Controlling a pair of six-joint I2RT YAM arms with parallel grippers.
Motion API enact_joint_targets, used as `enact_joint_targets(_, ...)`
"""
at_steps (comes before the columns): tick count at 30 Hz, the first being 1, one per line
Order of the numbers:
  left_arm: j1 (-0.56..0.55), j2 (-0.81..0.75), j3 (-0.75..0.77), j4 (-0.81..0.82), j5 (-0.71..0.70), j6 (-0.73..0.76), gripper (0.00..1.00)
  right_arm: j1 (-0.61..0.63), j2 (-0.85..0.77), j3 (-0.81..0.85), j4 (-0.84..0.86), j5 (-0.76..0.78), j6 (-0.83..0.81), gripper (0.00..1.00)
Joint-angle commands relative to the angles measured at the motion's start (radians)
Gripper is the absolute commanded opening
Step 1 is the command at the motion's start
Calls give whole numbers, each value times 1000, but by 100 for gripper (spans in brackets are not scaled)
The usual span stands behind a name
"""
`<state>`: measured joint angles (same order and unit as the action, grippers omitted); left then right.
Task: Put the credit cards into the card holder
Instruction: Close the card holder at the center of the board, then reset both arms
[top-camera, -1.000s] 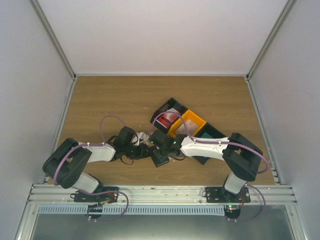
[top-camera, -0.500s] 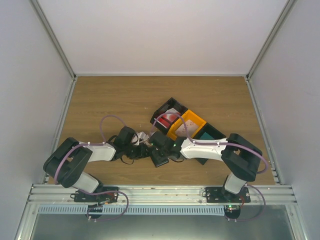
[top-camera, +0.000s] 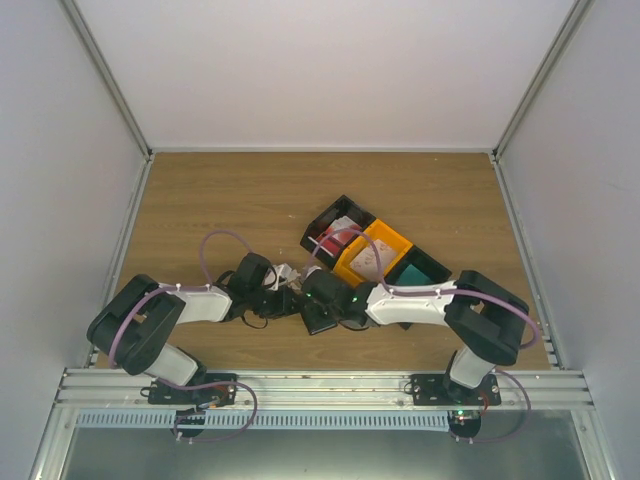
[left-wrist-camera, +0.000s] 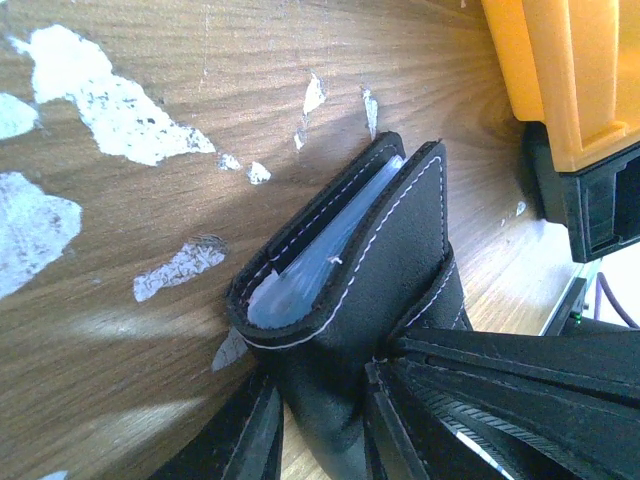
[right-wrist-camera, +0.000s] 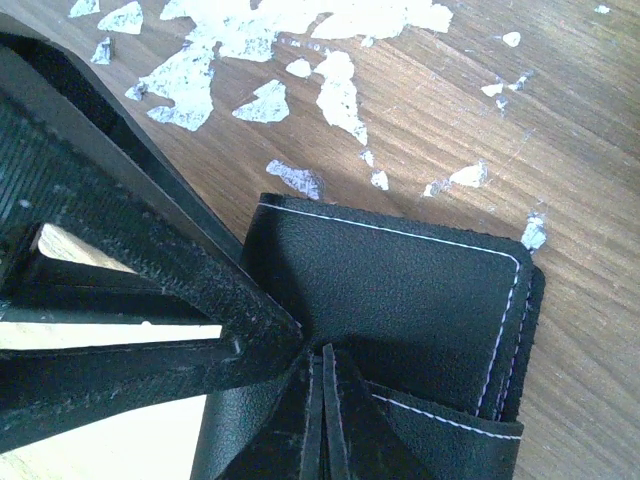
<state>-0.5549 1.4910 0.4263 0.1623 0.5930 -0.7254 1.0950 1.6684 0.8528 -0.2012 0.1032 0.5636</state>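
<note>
The black card holder (top-camera: 320, 320) lies on the wood between both grippers. In the left wrist view the card holder (left-wrist-camera: 350, 260) stands slightly open, with its pale blue inside showing. My left gripper (left-wrist-camera: 320, 440) is shut on its lower end. My right gripper (right-wrist-camera: 325, 420) has its jaws nearly together, touching the holder's (right-wrist-camera: 400, 290) face. In the top view the left gripper (top-camera: 290, 300) and right gripper (top-camera: 318, 300) meet. Red-and-white cards (top-camera: 333, 238), pinkish cards (top-camera: 374, 256) and teal cards (top-camera: 413, 271) lie in bins.
Three joined open-top bins stand behind the right arm: a black one (top-camera: 345, 205), an orange one (top-camera: 400, 238) and another black one (top-camera: 440, 268). White scraps (top-camera: 285, 272) lie on the worn wood near the grippers. The orange bin's corner (left-wrist-camera: 570, 70) is close to the holder.
The right arm's forearm has dropped a little toward the near edge, uncovering more of the bins. Both grippers stay at the card holder.
</note>
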Motion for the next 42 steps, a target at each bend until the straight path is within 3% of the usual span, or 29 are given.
enact_joint_targets(1, -11, 26, -22, -1, -71, 13, 26, 15, 32, -91, -98, -152, 61, 1)
enact_joint_targets(17, -13, 40, -57, 53, -30, -15, 26, -75, -66, -386, 290, -312, 121, 0)
enact_joint_targets(23, -19, 45, -55, 57, -29, -20, 26, -103, -53, -433, 345, -330, 126, 0)
enact_joint_targets(27, -20, 41, -51, 49, -33, -18, 28, -114, -94, -359, 276, -287, 104, 1)
enact_joint_targets(30, -20, 16, -46, 28, -52, -16, 30, -120, -156, -263, 175, -228, 83, 15)
enact_joint_targets(36, -20, -139, -11, -117, -157, 3, 46, -126, -332, -128, 15, -120, 61, 46)
enact_joint_targets(42, -20, -372, 78, -309, -303, 50, 63, -127, -548, -59, -222, 147, 74, 62)
